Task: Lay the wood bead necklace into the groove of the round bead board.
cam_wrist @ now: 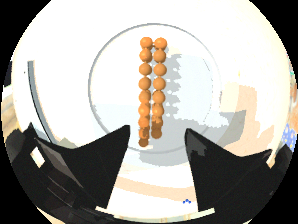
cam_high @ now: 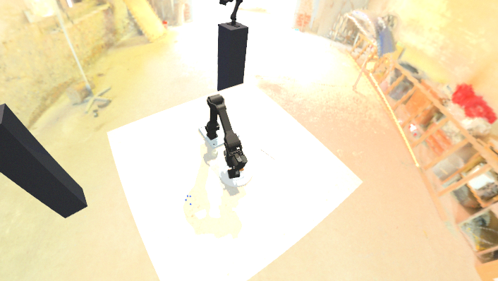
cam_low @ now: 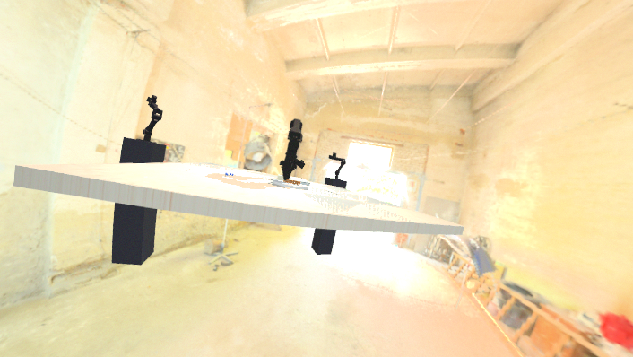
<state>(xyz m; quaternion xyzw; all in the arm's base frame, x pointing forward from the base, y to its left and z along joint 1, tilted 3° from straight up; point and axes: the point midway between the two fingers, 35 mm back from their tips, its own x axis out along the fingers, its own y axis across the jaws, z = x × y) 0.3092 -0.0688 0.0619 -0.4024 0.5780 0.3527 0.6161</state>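
The orange wood bead necklace (cam_high: 242, 169) (cam_low: 293, 182) (cam_wrist: 145, 69) lies in two close, straight, parallel rows on the pale round bead board (cam_high: 235, 183) (cam_low: 304, 184) (cam_wrist: 115, 70). In the wrist view both rows lie inside a thin ring line on the board, across its middle and not along the line. My gripper (cam_high: 233, 174) (cam_low: 287, 178) (cam_wrist: 157, 129) is partly open, pointing down low over the board. In the wrist view its fingertips stand apart, one on each side of the rows' near end. Nothing is seen gripped. The top and exterior views show the fingers too small to tell their height.
Small blue dots (cam_high: 187, 200) (cam_low: 229, 174) (cam_wrist: 187, 201) lie on the white table (cam_high: 300, 198) (cam_low: 251, 215) beside the board. Dark pillars (cam_high: 231, 56) (cam_low: 134, 235) stand beyond the table edges, with small black arms (cam_low: 154, 117) on top.
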